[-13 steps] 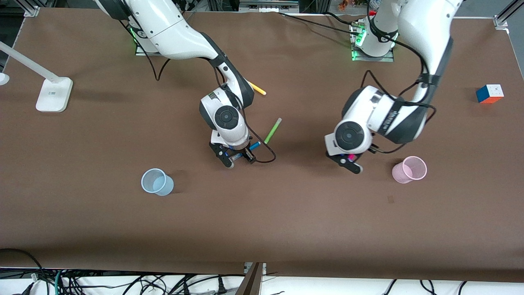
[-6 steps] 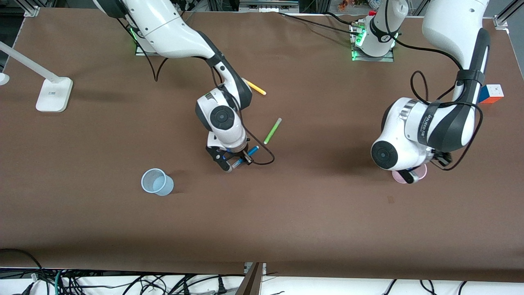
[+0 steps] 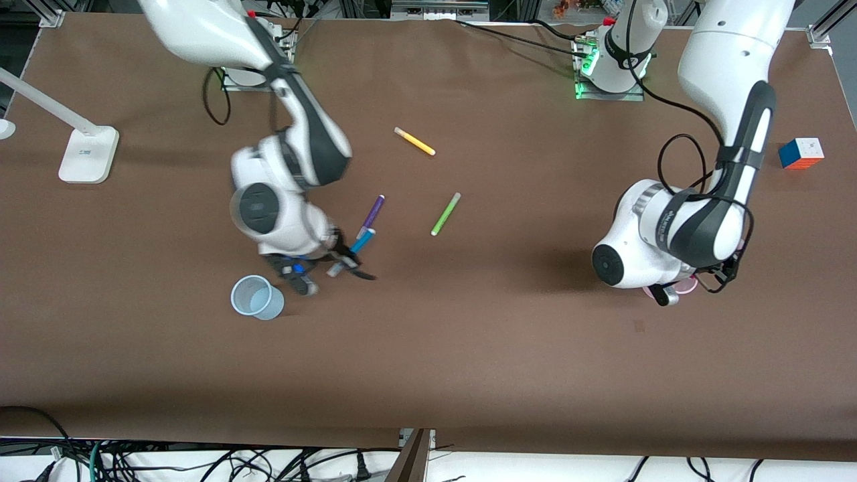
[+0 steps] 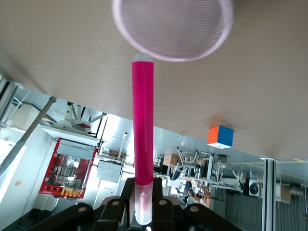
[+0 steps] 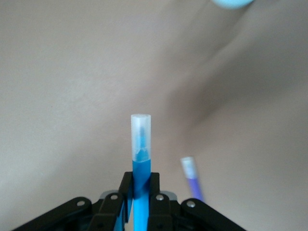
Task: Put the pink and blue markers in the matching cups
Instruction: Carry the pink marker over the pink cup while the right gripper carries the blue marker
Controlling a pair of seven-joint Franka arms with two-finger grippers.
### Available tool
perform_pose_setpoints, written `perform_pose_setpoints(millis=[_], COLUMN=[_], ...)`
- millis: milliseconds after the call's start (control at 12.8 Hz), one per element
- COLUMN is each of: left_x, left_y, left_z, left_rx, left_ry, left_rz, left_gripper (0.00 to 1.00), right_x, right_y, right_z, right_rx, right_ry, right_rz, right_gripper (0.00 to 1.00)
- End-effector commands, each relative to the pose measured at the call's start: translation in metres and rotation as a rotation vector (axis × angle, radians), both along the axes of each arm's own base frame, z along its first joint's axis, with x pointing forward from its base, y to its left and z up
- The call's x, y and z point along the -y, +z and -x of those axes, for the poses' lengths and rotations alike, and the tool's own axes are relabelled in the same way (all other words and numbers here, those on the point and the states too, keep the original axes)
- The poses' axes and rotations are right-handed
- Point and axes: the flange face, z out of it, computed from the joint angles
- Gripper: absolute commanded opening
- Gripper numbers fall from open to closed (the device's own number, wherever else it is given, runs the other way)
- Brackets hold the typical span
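Left tool (image 4: 143, 211) grips pink marker (image 4: 143, 130) over pink cup (image 4: 173, 29); right tool (image 5: 140, 195) grips blue marker (image 5: 141, 159) (airborne).

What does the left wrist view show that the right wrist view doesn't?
Only the left wrist view: the left tool shut on the pink marker, its tip at the pink cup, and a colour cube. Only the right wrist view: the right tool shut on the blue marker, with the purple marker on the table. Both show the brown table.
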Motion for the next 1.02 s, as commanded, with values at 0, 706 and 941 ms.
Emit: perform_pose_setpoints(millis=[0, 706, 941], left_x=[-0.003, 0.011, 0.011], left_y=[-0.007, -0.023, -0.015], left_z=[0.005, 0.003, 0.000], left_rx=[-0.003, 0.094, 0.123], left_ry=[-0.005, 0.005, 0.015], left_rz=[0.016, 0.019, 0.018], left_gripper=[0.00, 1.00, 1.00], right_x=[0.082, 0.234, 0.254], right_y=[0.015, -0.037, -0.068], right_z=[-0.017, -0.055, -0.054], right_rx=[-0.052, -0.076, -0.110], right_ry=[0.036, -0.238, -0.286], right_rz=[-0.153, -0.594, -0.697], right_gripper=[0.00, 0.00, 0.00])
